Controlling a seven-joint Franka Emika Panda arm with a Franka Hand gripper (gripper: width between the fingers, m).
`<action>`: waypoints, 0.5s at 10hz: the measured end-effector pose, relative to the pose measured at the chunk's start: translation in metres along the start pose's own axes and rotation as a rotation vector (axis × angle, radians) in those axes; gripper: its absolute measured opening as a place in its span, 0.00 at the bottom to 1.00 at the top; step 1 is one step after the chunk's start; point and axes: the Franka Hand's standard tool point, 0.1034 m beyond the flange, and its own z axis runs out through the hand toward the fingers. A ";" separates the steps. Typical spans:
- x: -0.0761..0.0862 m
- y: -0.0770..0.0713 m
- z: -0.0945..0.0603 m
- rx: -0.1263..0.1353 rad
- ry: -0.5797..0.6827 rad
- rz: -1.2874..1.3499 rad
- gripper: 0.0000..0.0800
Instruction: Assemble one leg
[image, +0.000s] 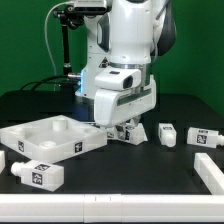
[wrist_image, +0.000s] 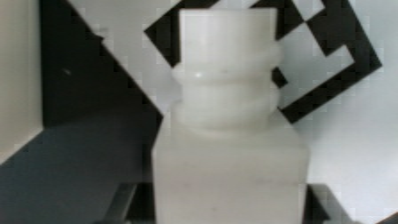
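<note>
My gripper (image: 121, 127) is low over the table, just off the near right corner of the wide white panel (image: 48, 138). It is shut on a white leg (image: 130, 130). In the wrist view this leg (wrist_image: 222, 130) fills the middle, its narrower stepped end pointing away, with dark fingers (wrist_image: 130, 196) against both of its sides. A large black-and-white tag pattern (wrist_image: 107, 70) lies close behind it. Three more legs lie loose: one at the front left (image: 36, 175) and two to the exterior view's right (image: 167, 133), (image: 203, 138).
A white frame edge (image: 207, 170) runs along the front right of the black table. A dark stand with cables (image: 66, 45) rises at the back left. A green wall is behind.
</note>
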 end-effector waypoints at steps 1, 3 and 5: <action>0.000 0.000 0.000 0.000 0.000 0.000 0.39; -0.001 0.001 -0.001 0.005 -0.007 0.002 0.57; -0.003 0.011 -0.032 0.008 -0.030 0.015 0.80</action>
